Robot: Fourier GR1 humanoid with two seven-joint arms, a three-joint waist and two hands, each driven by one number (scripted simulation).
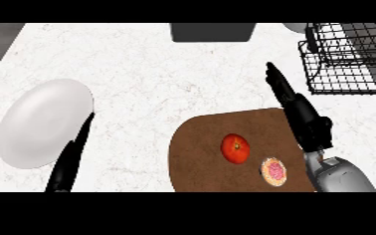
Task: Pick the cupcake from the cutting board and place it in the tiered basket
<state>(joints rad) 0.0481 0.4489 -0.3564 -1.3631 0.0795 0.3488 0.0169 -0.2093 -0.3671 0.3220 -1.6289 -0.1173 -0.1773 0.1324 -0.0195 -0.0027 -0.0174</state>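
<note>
Counter (pixel 147 69): white, speckled stone.
Cutting board (pixel 202 149): brown with rounded corners; its near part is cut off at the view's lower edge.
Cupcake (pixel 274 171): on the cutting board towards its near right; seen from above as a pale ring round pink icing. Nothing touches it.
Tomato (pixel 235 148): red, mid-board, just left of the cupcake, apart from it.
Right robot hand (pixel 305 122): above the board's right edge, fingers straight, pointing past its far edge, empty.
Left robot hand (pixel 70 162): well left of the board, seen edge-on, fingers straight, empty.
Plate (pixel 44 122): white, left of the board, beside the left fingertips; contact cannot be told.
Tiered basket (pixel 341 59): black wire, beyond the board's far right corner, cut off at the right; tiers hard to separate.
Dark grey block (pixel 213 32): beyond the board, only partly in view.
</note>
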